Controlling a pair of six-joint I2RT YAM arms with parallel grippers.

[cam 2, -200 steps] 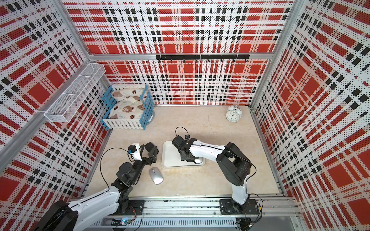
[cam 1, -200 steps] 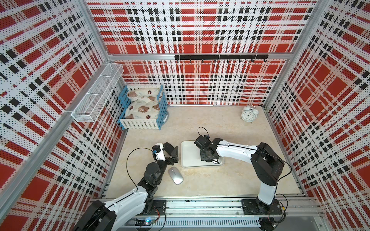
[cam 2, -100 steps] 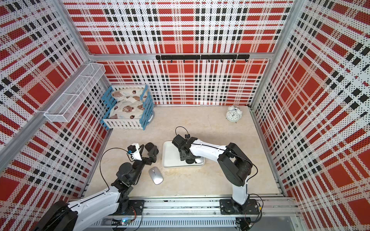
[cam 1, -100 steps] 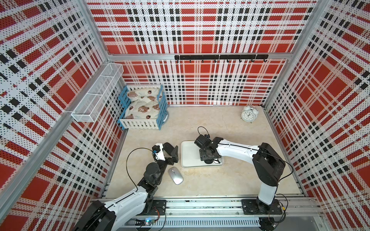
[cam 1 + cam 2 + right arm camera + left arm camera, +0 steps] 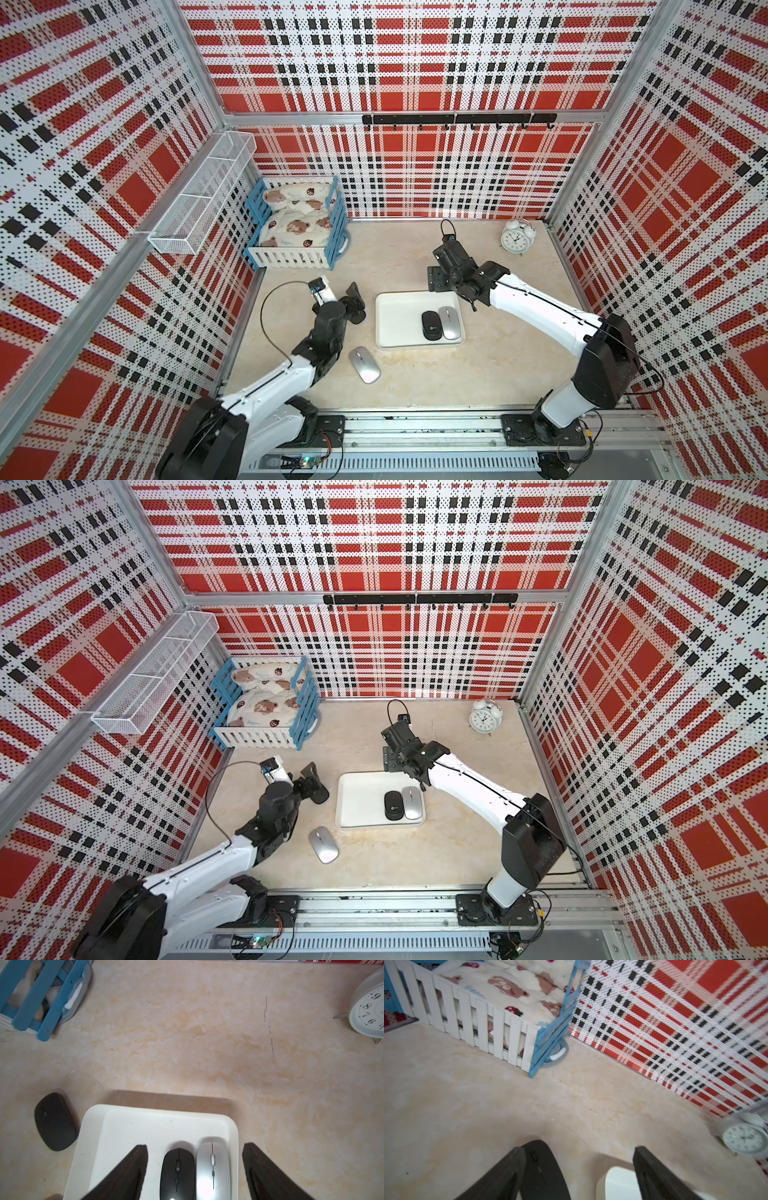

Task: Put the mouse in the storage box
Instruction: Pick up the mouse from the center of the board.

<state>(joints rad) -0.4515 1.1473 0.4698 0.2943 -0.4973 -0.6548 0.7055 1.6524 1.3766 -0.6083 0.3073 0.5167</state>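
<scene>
The storage box (image 5: 395,316) (image 5: 357,802) is a shallow white tray mid-table. A black mouse (image 5: 431,325) (image 5: 177,1172) and a silver mouse (image 5: 450,322) (image 5: 213,1167) lie side by side at its right end. Another silver mouse (image 5: 364,365) (image 5: 323,844) lies on the table near the box's front left corner. A second black mouse (image 5: 55,1122) (image 5: 542,1169) lies left of the box. My left gripper (image 5: 579,1149) (image 5: 353,305) is open and empty above the table. My right gripper (image 5: 195,1146) (image 5: 442,282) hangs open and empty above the box's far side.
A blue-and-white slatted crate (image 5: 297,232) with cushions stands at the back left. A white alarm clock (image 5: 515,239) sits at the back right. A wire-mesh basket (image 5: 203,199) hangs on the left wall and a black hook rail (image 5: 457,119) on the back wall.
My right gripper has lifted off the two mice in the box and drawn back toward the far side, with its jaws wider. The left arm has also moved, and its gripper has turned.
</scene>
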